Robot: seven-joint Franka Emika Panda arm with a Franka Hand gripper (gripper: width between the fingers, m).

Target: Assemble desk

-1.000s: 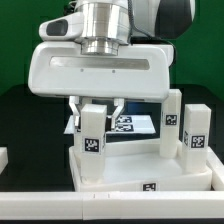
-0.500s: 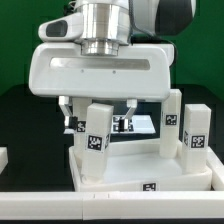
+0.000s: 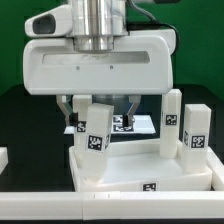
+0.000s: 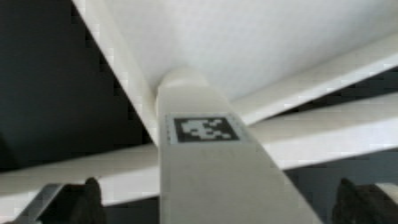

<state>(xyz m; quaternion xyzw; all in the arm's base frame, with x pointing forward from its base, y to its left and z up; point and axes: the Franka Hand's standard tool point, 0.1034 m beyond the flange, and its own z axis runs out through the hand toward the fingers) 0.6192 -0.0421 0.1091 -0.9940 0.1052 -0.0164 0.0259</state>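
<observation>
Your desk panel (image 3: 140, 170) lies flat in front, with three legs standing at its corners, so roughly one leg remains. The near-left leg (image 3: 97, 135) leans, not seated. The gripper (image 3: 98, 106) hangs open above it, fingers (image 3: 128, 104) clear; little room beside the rim.

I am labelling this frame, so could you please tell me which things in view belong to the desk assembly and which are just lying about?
Belongs to the job:
- desk panel
- tilted leg below the gripper
- three upright legs

Just there:
- marker board
- black table
</observation>
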